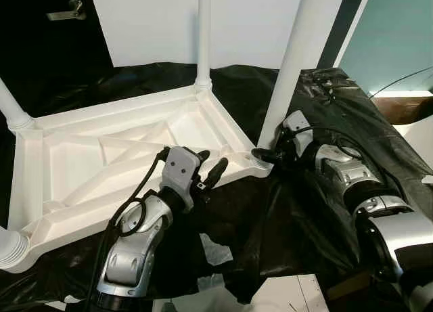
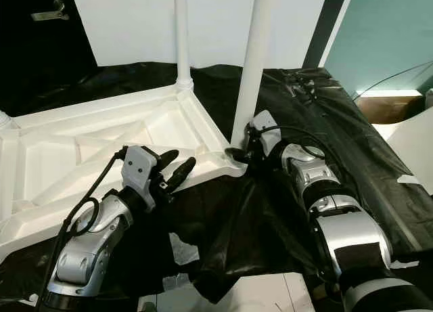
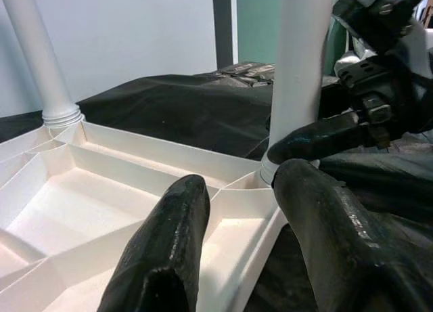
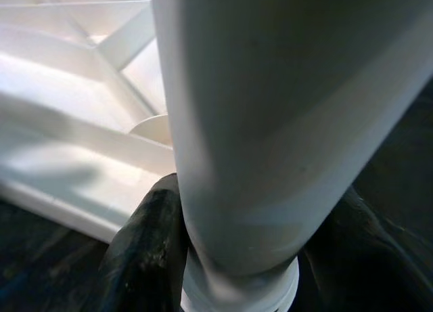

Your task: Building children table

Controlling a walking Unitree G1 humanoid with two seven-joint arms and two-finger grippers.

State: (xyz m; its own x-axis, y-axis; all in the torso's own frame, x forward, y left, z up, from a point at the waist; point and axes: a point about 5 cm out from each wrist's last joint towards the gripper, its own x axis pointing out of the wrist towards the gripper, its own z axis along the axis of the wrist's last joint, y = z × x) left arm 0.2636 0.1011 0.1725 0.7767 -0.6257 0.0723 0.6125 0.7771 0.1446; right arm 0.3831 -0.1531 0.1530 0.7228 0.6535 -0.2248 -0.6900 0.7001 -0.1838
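Clamping the base of one upright white leg (image 1: 292, 68), the right gripper (image 1: 265, 154) has its two black fingers closed narrowly around the tube just above the threaded collar, at the near right corner of the inverted white tabletop (image 1: 81, 164). In the right wrist view a finger (image 4: 150, 248) presses each side of the leg. The left gripper (image 1: 211, 168) hovers with its fingers moderately spread over the tabletop's near edge, one finger (image 3: 166, 251) above the ribbed underside, the other just outside the rim; it holds nothing. Four legs are visible: one at the far corner (image 1: 203, 34), one at the left corner (image 1: 13, 109), one at the near left corner (image 1: 10, 248), and the gripped one. The tabletop lies on black plastic sheeting (image 1: 298, 217).
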